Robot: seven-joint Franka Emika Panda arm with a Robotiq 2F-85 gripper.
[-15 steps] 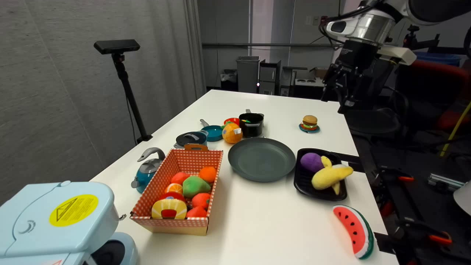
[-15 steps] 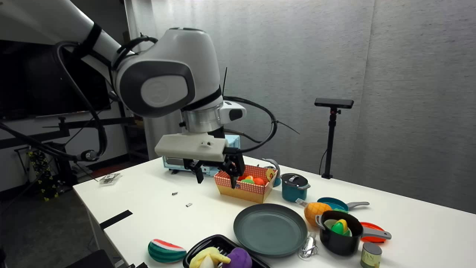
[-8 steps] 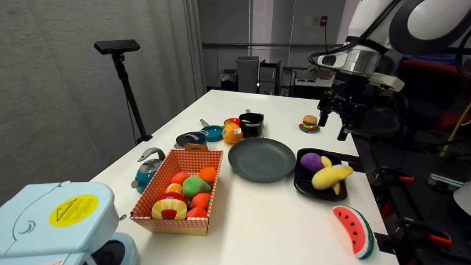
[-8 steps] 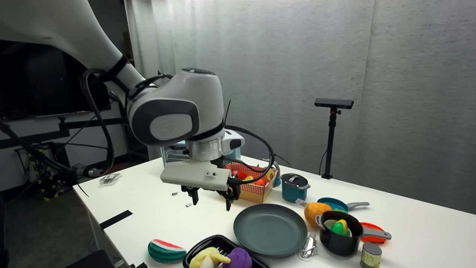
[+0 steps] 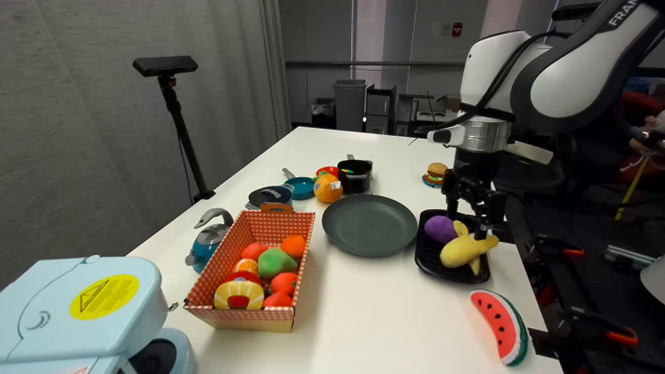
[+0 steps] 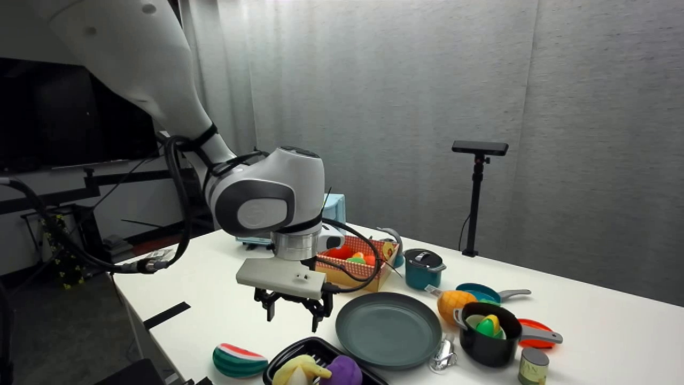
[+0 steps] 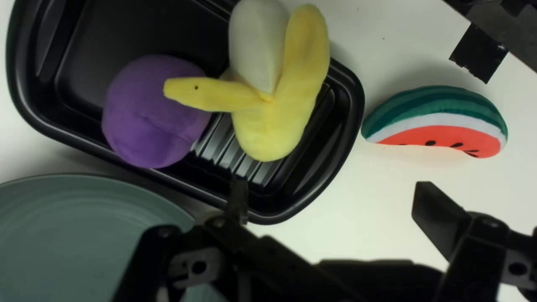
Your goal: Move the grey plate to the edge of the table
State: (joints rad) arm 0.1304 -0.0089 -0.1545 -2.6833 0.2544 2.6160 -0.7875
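Likely the reach: the claw (image 7: 331,201) hangs spread, gripping nothing, over the bench (image 6: 214,286). In the wrist view the plate (image 7: 75,239) lies at nine o'clock from it, beside the tray (image 7: 130,33). Next it should shift there, straddling the plate's rim.

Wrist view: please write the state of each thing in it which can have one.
End effector: open, holding nothing.
Grey plate: lying flat on the table, partly outside this picture.
Black tray: right side up, loaded.
Banana: partly peeled, lying in the tray.
Purple toy: lying in the tray.
Watermelon slice: on the table, outside the tray.
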